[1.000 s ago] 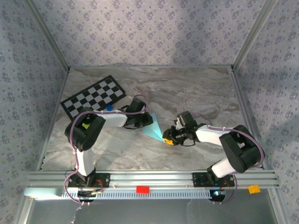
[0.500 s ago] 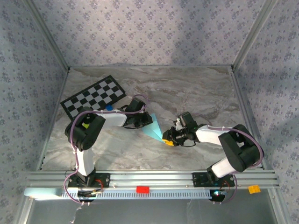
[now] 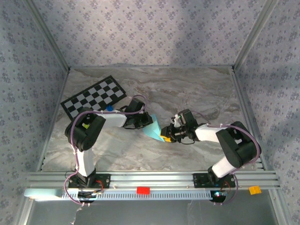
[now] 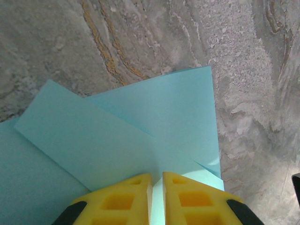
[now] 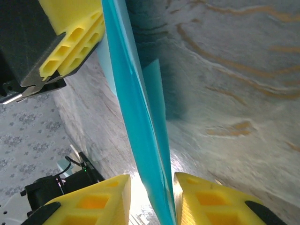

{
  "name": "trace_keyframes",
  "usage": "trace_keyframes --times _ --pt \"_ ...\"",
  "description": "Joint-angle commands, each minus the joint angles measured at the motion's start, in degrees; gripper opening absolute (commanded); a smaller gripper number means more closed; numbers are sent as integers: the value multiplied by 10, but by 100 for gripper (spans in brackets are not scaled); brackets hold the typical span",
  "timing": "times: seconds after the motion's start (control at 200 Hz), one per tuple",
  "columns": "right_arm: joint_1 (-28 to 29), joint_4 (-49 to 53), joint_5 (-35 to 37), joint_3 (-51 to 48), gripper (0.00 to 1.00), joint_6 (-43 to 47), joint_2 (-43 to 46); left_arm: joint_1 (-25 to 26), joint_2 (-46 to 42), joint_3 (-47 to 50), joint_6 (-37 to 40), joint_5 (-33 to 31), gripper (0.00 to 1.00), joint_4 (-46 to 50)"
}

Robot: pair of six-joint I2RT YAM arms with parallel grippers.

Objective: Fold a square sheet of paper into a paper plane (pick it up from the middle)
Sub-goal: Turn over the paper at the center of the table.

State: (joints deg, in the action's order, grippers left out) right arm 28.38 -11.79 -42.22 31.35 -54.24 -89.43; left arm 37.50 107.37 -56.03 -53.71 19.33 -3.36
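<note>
The light sky-blue sheet of paper [image 3: 154, 129] is folded into overlapping layers with a pointed end and rests on the marble table. My left gripper [image 3: 146, 121] is shut on its upper left end; in the left wrist view the yellow fingers [image 4: 126, 199] pinch the paper [image 4: 140, 126]. My right gripper [image 3: 165, 137] is at the lower right tip. In the right wrist view the paper [image 5: 136, 108] runs edge-on between the open fingers [image 5: 201, 197], close to the right one, with a gap on the left.
A black-and-white checkerboard card [image 3: 93, 97] lies at the back left with a tiny dark-blue block [image 3: 109, 108] beside it. The aluminium rail at the near edge carries a red piece [image 3: 143, 190] and an orange piece [image 3: 254, 190]. Patterned walls enclose the table.
The right gripper has slid a little left, so its fingers now straddle the paper's tip. The left gripper keeps its hold and has hardly moved.
</note>
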Motion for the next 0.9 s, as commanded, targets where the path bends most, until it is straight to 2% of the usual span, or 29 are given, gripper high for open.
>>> trace_keyframes --times 0.0,0.235,0.41,0.555,0.705,0.895 --pt "0 -24 -24 16 29 1 -14 -2 12 11 -8 -5 15 18" --pt "-8 -7 -15 15 19 27 -13 -3 -1 11 -3 8 16 -3" --pt "-15 16 -24 12 6 59 4 -1 -59 14 4 6 25 -26" --pt "-26 84 -1 18 4 115 55 7 -154 18 42 -59 38 15" --pt "-28 229 83 61 3 226 139 22 -265 51 75 -152 49 58" --pt "-15 417 264 153 3 356 204 21 -404 124 84 -244 57 99"
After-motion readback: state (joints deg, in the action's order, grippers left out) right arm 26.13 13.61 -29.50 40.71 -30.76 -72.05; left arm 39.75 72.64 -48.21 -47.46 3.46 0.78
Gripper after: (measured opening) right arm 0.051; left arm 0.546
